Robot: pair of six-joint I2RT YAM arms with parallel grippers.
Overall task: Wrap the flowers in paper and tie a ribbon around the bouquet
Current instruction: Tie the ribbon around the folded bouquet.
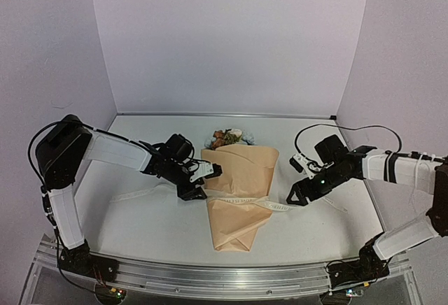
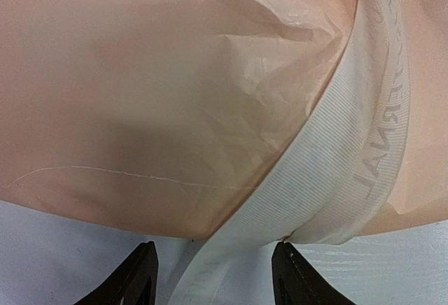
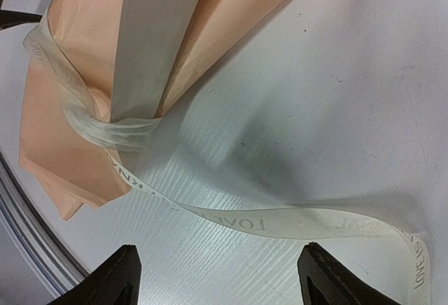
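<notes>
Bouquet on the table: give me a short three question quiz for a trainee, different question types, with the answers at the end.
1. True or false: the ribbon crosses over the bouquet.
2. At which end do the flowers stick out? A) the near end B) the far end.
3. What does the right gripper hold?
Key: 1 true; 2 B; 3 nothing, it is open.

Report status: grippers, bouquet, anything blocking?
Left gripper open, ribbon running between its jaws. Right gripper open, empty. Ribbon wraps bouquet mid-cone, both ends loose on table. Nothing blocking.
</notes>
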